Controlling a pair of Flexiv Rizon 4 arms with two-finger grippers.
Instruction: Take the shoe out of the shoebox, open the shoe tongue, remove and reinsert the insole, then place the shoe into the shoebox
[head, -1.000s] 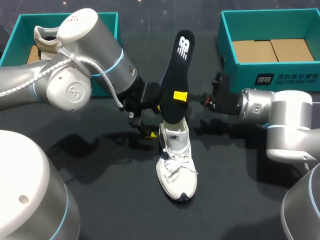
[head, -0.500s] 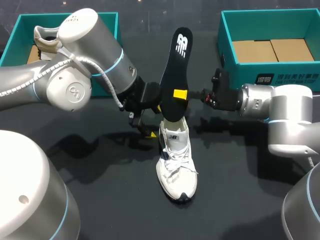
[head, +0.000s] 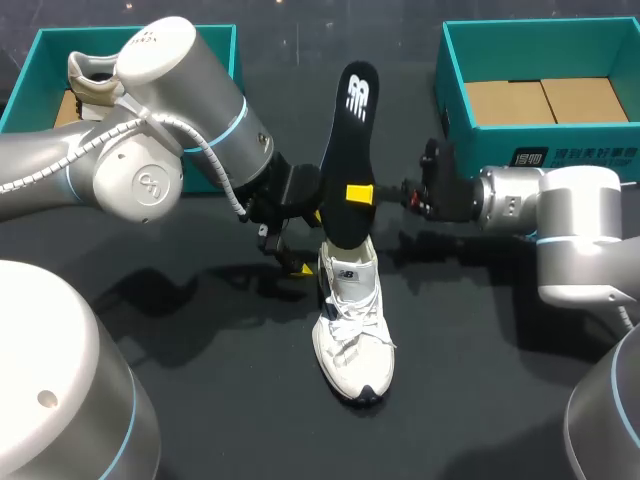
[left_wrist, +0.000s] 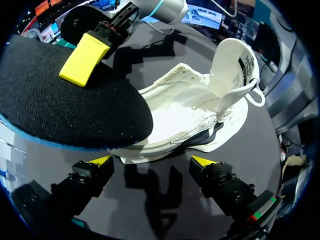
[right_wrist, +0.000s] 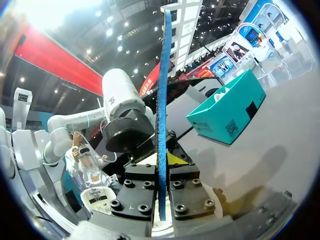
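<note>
The right gripper (right_wrist: 161, 176) is pinching the black insole (head: 348, 140) low down, holding it upright with its lower end at the opening of the white sneaker (head: 352, 325). The left gripper (left_wrist: 152, 161) is hovering beside the heel, spread wide and gripping nothing. The insole is looking light and floppy, so a hold low down is probably best for steering it in.

The insole (head: 348, 150) stands, just above the shoe (head: 352, 320), between the left shoebox (head: 45, 50) and right shoebox (head: 480, 150).

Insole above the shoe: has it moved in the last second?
Yes. The insole has tipped, its top slightly farther from the right shoebox, while its lower end stays at the shoe.
</note>
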